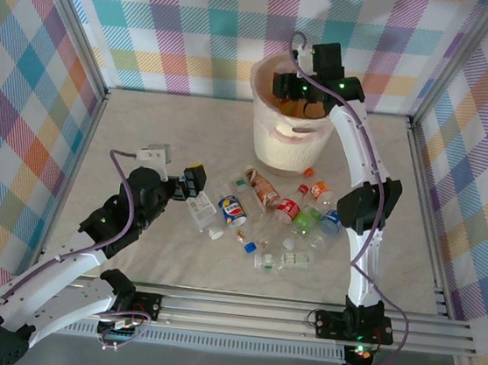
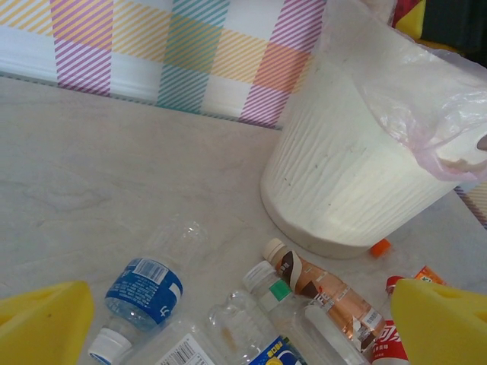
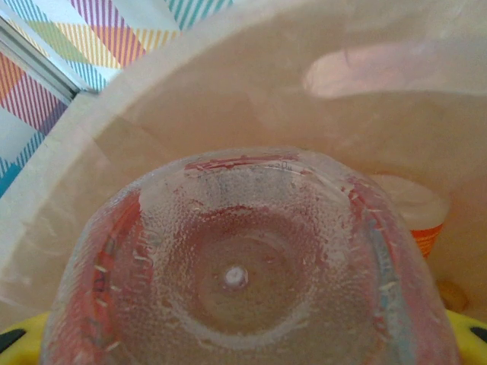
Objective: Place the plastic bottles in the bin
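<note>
My right gripper [image 1: 309,89] hangs over the mouth of the cream-white bin [image 1: 289,145], shut on a clear bottle with a red label [image 3: 242,275] whose base faces the wrist camera. Behind it are the bin's inner wall [image 3: 190,106] and an orange-labelled bottle [image 3: 415,217] lying inside. Several plastic bottles lie on the table in front of the bin: a blue-labelled one [image 1: 232,209], a brown one [image 1: 264,187], a red one [image 1: 289,209]. My left gripper [image 1: 193,180] stands open at the left end of that pile, above a blue-labelled bottle [image 2: 141,293] and a clear one with a white label.
An orange-capped bottle [image 1: 310,171] lies at the foot of the bin [image 2: 350,182]. Checked walls and metal frame rails enclose the table; the left rail [image 1: 82,129] and right rail [image 1: 423,194] run along its sides. Bare tabletop [image 1: 144,127] lies left of the bin.
</note>
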Tool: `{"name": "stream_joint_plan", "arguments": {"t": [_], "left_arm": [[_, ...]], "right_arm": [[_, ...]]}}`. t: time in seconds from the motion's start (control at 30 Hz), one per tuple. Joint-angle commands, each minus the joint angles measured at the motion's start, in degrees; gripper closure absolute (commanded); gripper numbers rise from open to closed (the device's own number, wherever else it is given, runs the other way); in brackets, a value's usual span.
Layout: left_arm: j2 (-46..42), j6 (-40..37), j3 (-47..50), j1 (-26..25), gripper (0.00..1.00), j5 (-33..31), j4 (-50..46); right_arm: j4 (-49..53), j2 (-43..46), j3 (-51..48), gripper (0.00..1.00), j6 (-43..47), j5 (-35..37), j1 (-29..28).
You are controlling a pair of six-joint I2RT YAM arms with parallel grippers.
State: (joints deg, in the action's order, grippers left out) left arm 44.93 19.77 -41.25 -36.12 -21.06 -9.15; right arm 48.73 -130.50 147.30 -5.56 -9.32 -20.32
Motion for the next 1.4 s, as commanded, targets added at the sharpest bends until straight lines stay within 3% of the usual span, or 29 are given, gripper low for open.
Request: {"name": "stream_joint_plan", "arguments": {"t": [0.0, 0.33, 0.93, 1.17, 1.37], "left_arm": [[0.0, 0.9, 0.3, 0.3, 0.0, -1.8, -0.6], [1.1, 1.8, 0.0, 0.3, 0.0, -2.5, -1.3], [1.2, 7.1, 0.0, 0.3, 0.0, -8.3, -5.4], [2.6, 14.1, -0.1, 0.3, 0.0, -12.7, -10.3], [5.9, 20.2, -1.0, 0.3, 0.0, -12.2, -14.5]], "right_arm": [[2.0, -1.2, -0.2, 0.46, -0.1, -1.8, -0.2], [3.7, -4.3, -0.1, 0.38, -0.6, -2.6, 0.3], [5.4, -3.1, 3.7, 0.01, -1.1, -2.6, 1.4], [4.5, 1.8, 4.1, 0.0, -1.5, -1.2, 1.3], [4.6, 5.2, 4.2, 0.0, -2.2, 1.2, 1.4]]}}
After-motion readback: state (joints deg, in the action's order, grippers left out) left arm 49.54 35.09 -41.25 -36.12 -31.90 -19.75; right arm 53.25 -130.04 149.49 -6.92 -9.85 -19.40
